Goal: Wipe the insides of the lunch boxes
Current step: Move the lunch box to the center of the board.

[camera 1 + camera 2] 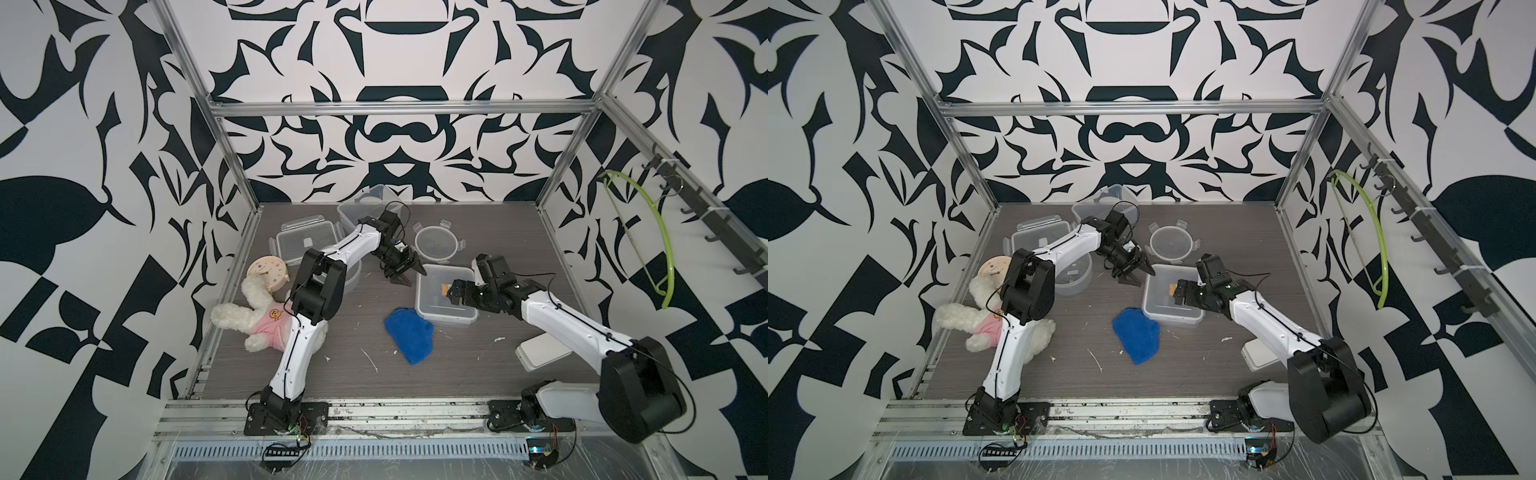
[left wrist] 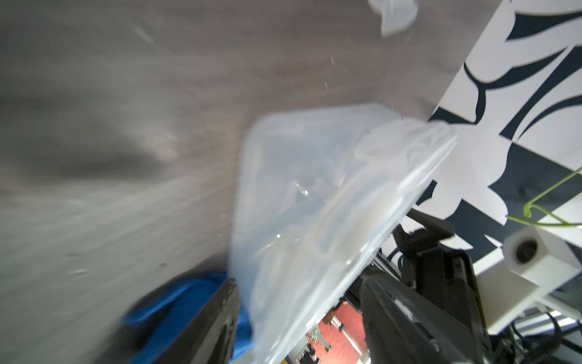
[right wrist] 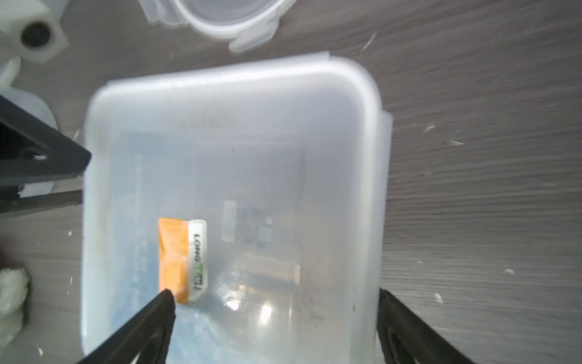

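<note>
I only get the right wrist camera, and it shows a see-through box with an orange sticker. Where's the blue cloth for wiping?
Observer: The blue cloth lies loose on the table beside that square box, in neither gripper.
Operator: What's the other arm doing?
Observer: The left gripper hangs open at a back corner of the box, holding nothing.
Operator: Any more boxes?
Observer: A round box sits half hidden under the left arm.
</note>
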`<state>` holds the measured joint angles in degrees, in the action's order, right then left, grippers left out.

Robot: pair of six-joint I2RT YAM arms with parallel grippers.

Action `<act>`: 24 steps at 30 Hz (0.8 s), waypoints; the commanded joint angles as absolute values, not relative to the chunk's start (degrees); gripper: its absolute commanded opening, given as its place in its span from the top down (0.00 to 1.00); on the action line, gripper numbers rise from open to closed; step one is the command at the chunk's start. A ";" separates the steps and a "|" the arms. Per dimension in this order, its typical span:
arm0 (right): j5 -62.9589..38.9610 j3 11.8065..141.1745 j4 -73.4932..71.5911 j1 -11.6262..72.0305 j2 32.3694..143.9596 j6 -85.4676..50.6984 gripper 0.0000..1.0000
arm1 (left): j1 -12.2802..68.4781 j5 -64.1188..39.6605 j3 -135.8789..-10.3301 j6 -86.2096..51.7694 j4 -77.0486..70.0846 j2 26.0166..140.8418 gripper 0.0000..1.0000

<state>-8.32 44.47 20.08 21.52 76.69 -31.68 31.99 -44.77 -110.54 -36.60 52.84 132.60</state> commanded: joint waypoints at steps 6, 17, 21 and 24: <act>-25.61 47.98 -1.44 22.69 91.39 -39.49 0.05 | 29.09 -43.78 -105.35 -36.69 53.90 128.12 0.35; -27.23 60.62 -11.75 25.60 105.96 -40.20 0.04 | 21.26 -34.29 -114.09 -32.28 61.21 130.03 0.35; -26.08 58.79 -9.78 24.95 102.70 -38.01 0.02 | 19.75 -33.33 -118.26 -31.51 60.44 130.72 0.35; -26.14 55.78 -8.81 22.29 98.74 -36.46 0.00 | 19.17 -32.87 -124.02 -31.56 62.20 132.47 0.35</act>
